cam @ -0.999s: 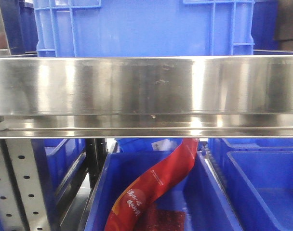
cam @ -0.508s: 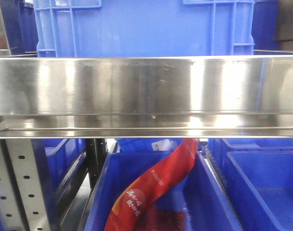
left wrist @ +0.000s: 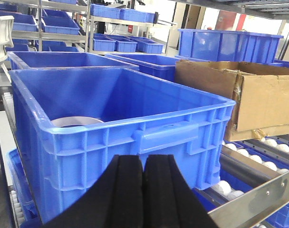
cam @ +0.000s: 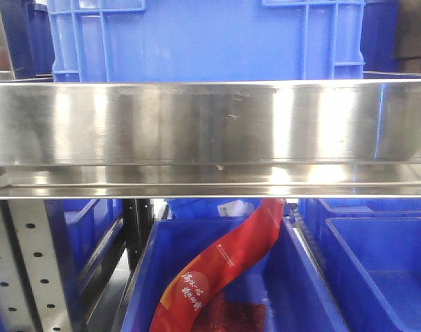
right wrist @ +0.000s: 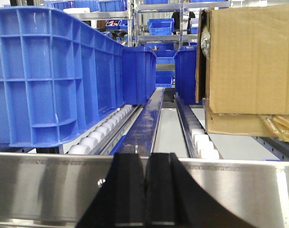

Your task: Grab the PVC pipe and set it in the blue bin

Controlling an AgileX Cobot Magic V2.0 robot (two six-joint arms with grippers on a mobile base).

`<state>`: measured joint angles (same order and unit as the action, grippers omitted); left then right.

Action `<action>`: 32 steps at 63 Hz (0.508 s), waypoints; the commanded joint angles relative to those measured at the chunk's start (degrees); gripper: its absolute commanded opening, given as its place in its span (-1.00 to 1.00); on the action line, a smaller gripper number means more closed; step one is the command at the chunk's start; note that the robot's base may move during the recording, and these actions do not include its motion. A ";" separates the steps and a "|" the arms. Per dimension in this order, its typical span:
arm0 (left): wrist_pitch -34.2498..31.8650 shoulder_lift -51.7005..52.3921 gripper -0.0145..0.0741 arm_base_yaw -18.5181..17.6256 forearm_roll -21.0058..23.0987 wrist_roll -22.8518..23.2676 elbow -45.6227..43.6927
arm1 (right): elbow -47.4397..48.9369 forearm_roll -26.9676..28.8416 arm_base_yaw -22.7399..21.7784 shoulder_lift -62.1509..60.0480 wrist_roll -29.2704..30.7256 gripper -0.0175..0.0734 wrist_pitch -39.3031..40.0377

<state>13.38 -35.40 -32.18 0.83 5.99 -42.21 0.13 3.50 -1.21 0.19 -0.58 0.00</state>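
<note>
The PVC pipe is out of view in every frame. In the left wrist view a large blue bin (left wrist: pixel 182 110) stands straight ahead on the roller shelf, and a pale round rim (left wrist: pixel 76 121) lies inside it. My left gripper (left wrist: pixel 144 161) is just in front of the bin's front wall, below its rim, shut with nothing between the black pads. My right gripper (right wrist: pixel 146 159) is shut and empty too, facing a steel shelf beam (right wrist: pixel 44 185). In the front view a blue bin (cam: pixel 210 41) sits on the shelf above a steel beam (cam: pixel 210 131).
A cardboard box (left wrist: pixel 258 95) stands right of the bin, also shown as a box (right wrist: pixel 249 61) in the right wrist view. White rollers (right wrist: pixel 104 130) run under a blue crate (right wrist: pixel 49 76). A white plastic piece (left wrist: pixel 1 38) is cut off at the left edge. Below the shelf a red packet (cam: pixel 224 266) lies in a lower bin.
</note>
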 commanded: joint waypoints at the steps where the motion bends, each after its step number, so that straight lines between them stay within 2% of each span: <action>1: -1.21 0.27 -0.92 -0.36 0.27 0.03 0.01 | -0.13 0.11 -0.37 -0.19 0.16 -0.98 2.48; 32: -1.21 0.27 -0.92 -0.36 0.27 0.03 0.01 | -0.13 0.11 -0.37 -0.19 0.16 -0.98 2.59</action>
<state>13.38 -35.40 -32.18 0.83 5.99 -42.21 0.13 3.50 -1.21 0.19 -0.58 1.18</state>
